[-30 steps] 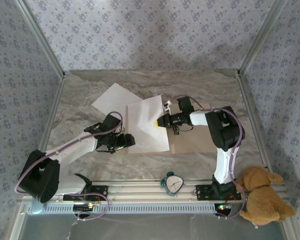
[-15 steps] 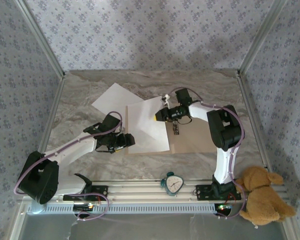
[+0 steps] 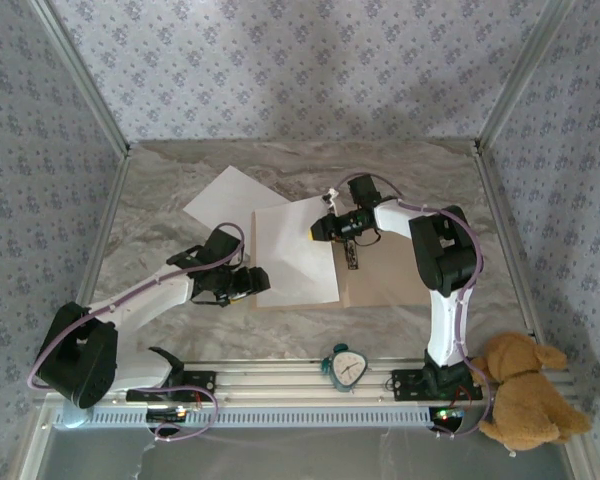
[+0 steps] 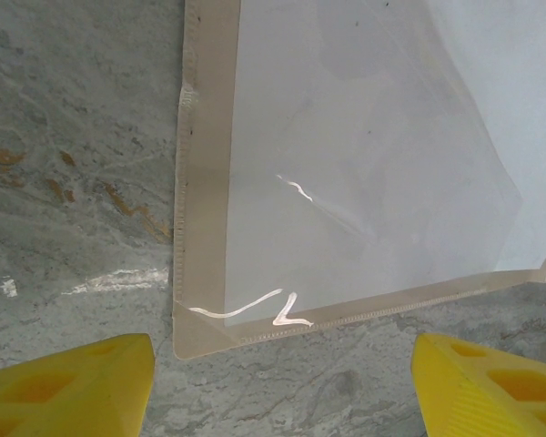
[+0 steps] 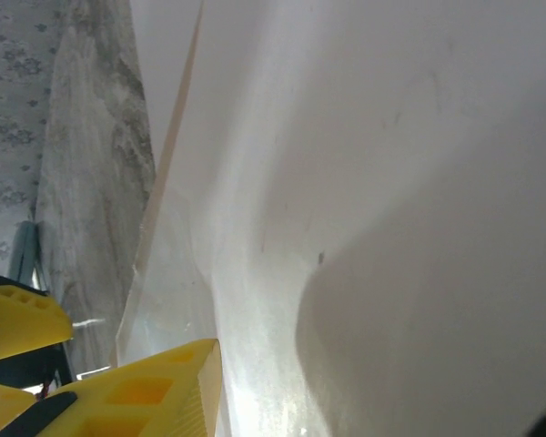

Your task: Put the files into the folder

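Note:
The tan folder [image 3: 390, 280] lies open on the marble table, its metal clip [image 3: 351, 258] at the spine. One white file [image 3: 290, 255] covers its left half; a second file [image 3: 225, 198] lies behind it on the left. My right gripper [image 3: 318, 229] is at the first file's right edge. In the right wrist view one yellow finger [image 5: 155, 391] sits against the lifted file [image 5: 391, 182], which hides the other finger. My left gripper [image 4: 282, 382] stands open over bare table just in front of the folder's near-left corner [image 4: 205, 273], holding nothing.
A small mint alarm clock [image 3: 346, 365] stands on the front rail between the arm bases. A tan teddy bear [image 3: 520, 395] sits at the front right. Patterned walls with metal posts close in the table at the back and sides.
My right gripper has shifted a little toward the back along the file's right edge, away from the clip. The left arm has stayed in place.

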Robot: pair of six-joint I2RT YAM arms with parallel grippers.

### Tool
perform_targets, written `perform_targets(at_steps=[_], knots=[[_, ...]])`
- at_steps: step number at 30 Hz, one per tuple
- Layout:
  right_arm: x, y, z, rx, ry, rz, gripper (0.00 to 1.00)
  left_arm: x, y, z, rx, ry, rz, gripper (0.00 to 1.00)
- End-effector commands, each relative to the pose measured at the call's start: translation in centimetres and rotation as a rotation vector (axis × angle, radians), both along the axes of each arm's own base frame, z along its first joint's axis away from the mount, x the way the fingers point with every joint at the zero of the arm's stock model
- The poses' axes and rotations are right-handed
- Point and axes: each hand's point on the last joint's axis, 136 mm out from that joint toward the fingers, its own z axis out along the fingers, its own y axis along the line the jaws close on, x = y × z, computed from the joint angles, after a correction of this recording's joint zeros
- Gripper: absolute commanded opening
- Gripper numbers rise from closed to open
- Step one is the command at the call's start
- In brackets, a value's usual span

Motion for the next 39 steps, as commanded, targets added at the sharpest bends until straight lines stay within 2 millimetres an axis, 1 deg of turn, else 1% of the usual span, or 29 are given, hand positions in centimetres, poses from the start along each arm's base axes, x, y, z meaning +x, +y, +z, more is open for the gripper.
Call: perform_targets(at_steps=[1, 5, 11, 17, 23, 26, 30, 33, 35, 39], knots=[[0.3, -0.5, -1.0, -0.05, 0.004, -0.01, 0.38, -0.3, 0.5, 0.1, 0.023, 0.005, 0.0, 0.75], [0.5, -0.7, -1.8, -0.074, 0.018, -0.03, 0.35, -0.4, 0.7, 0.2, 0.026, 0.0, 0.001, 0.75], [0.7, -0.7, -2.1, -0.079, 0.019, -0.043, 0.31, -0.4, 0.7, 0.2, 0.026, 0.0, 0.002, 0.75], [1.1, -0.9, -2.9, -0.1, 0.02, -0.055, 0.26, -0.5, 0.8, 0.1, 0.032, 0.003, 0.001, 0.75], [1.5, -1.0, -2.9, -0.106, 0.005, -0.077, 0.21, -0.7, 0.9, -0.1, 0.034, 0.007, 0.001, 0.75], [1.5, -1.0, -2.5, -0.097, -0.003, -0.081, 0.16, -0.7, 1.0, -0.2, 0.034, 0.008, 0.002, 0.75], [1.4, -0.9, -2.0, -0.079, -0.015, -0.085, 0.14, -0.7, 1.0, -0.3, 0.035, 0.009, 0.002, 0.75], [1.6, -1.0, -1.5, -0.074, -0.033, -0.089, 0.14, -0.7, 0.9, -0.3, 0.032, 0.009, 0.001, 0.75], [1.6, -0.9, -1.2, -0.065, -0.037, -0.085, 0.17, -0.7, 0.9, -0.3, 0.032, 0.008, 0.001, 0.75], [1.7, -0.6, -1.2, -0.035, -0.015, -0.081, 0.31, -0.7, 0.9, -0.4, 0.033, 0.009, 0.002, 0.75]])
